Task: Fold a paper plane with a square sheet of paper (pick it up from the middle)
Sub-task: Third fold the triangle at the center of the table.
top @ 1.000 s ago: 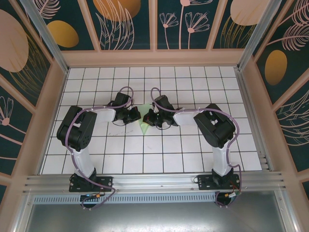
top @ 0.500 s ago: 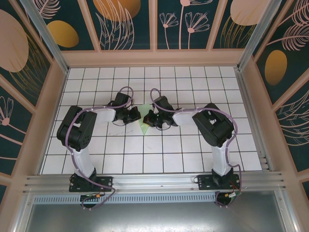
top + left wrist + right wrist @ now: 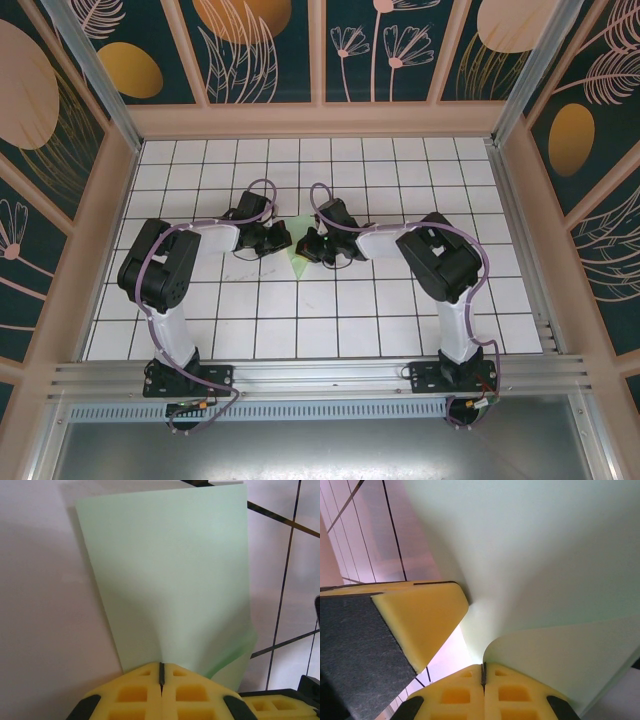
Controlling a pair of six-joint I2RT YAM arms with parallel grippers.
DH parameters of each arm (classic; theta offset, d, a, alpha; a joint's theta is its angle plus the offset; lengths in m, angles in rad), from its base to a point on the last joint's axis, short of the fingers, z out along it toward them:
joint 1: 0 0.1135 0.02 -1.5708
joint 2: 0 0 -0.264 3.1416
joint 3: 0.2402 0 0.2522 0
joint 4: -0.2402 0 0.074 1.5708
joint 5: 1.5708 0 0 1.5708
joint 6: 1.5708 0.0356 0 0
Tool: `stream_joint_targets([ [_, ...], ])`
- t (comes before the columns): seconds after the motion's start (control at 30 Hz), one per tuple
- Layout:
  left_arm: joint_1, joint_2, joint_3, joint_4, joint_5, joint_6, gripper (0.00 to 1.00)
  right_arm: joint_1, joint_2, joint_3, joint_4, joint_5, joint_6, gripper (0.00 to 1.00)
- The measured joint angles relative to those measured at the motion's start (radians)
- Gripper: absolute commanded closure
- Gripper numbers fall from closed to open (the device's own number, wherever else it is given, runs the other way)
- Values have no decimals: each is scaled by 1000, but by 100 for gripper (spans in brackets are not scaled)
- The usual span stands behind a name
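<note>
Left wrist view: left jaws closed all the way, yellow pads (image 3: 135,692) pressed flat together and pinching the near edge of the square sheet of paper (image 3: 170,580). Right wrist view: right jaws likewise closed, nipping the same sheet beside a curled-over layer.

Over the last second, no change in either grip. Only a slight creep of the right arm (image 3: 440,265) toward the centre, with the left arm (image 3: 160,265) unmoved. Probably means slack being fed in to shape a fold, with no dart formed yet.

From above, appears as a narrow green strip between the two wrists at mid-desk (image 3: 400,310). Long axis far-to-near, lower tip toward the arm bases. From the left wrist, fans away from the pads, far edge straight, right corner buckled.
</note>
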Motion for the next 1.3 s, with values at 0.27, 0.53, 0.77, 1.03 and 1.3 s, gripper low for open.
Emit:
stream_joint_targets([
  [0.27,0,0,0,0,0,0,100,0,5,0,0,0,0,100],
  [0.53,0,0,0,0,0,0,100,0,12,0,2,0,0,100],
  [0.77,0,-7,0,-5,-13,-17,93,0,12,0,2,0,0,95],
  [1.03,42,-84,-2,-27,-44,-54,84,0,14,10,5,-10,0,76],
  [1.3,68,-121,-26,-27,-60,-65,79,0,14,16,16,-26,4,66],
])
